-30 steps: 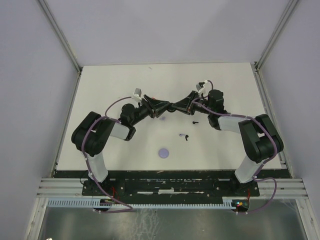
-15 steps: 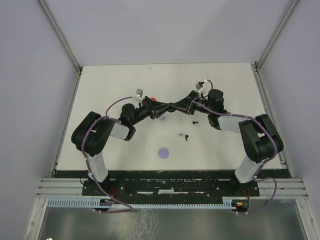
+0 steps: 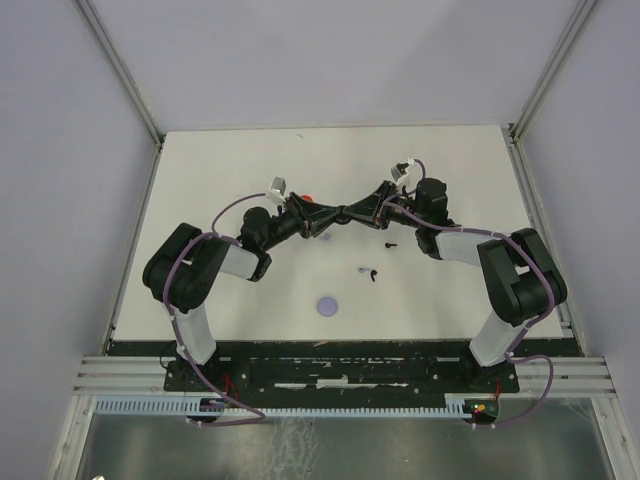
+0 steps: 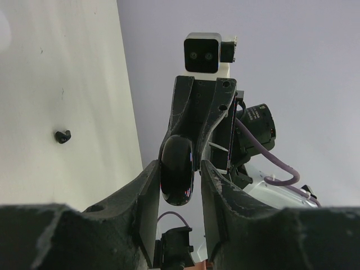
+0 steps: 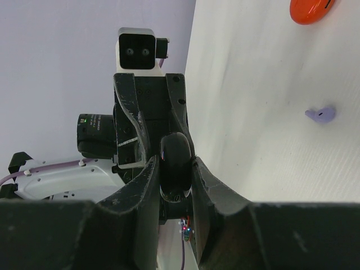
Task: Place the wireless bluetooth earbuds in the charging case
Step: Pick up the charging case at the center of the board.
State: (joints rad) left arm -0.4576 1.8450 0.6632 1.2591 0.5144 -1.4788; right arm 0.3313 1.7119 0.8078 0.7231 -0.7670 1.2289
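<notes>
White table (image 3: 220, 180) set between pale grey walls (image 3: 60, 150); both arms reach in from the near edge and meet over its middle.

The left gripper (image 4: 178, 170) and right gripper (image 5: 173, 164) point tip to tip. Between them is a glossy black charging case (image 4: 178, 160), a small rounded oval lifted clear of the table. In the left wrist view the left fingers (image 4: 147, 185) stand on both sides of the case, but the jaws are still part open and do not yet grip it. In the right wrist view the right fingers (image 5: 151, 180) clamp the same case from the opposite end, parted more narrowly.

A black earbud (image 4: 62, 135) lies loose on the table below the right jaws, near them but apart. A lavender earbud (image 5: 320, 114) lies on the table just under the left jaws, not touching them. Beyond the left jaws, on the far side, sits an orange-red rounded object (image 5: 309, 8), partly cut off in the right wrist view.

Nearer the arm bases than both jaws, a second lavender earbud (image 3: 364, 269) and a second black earbud (image 3: 374, 277) lie close together. A lavender disc (image 3: 327, 305) rests nearer still, well apart from the jaws.
</notes>
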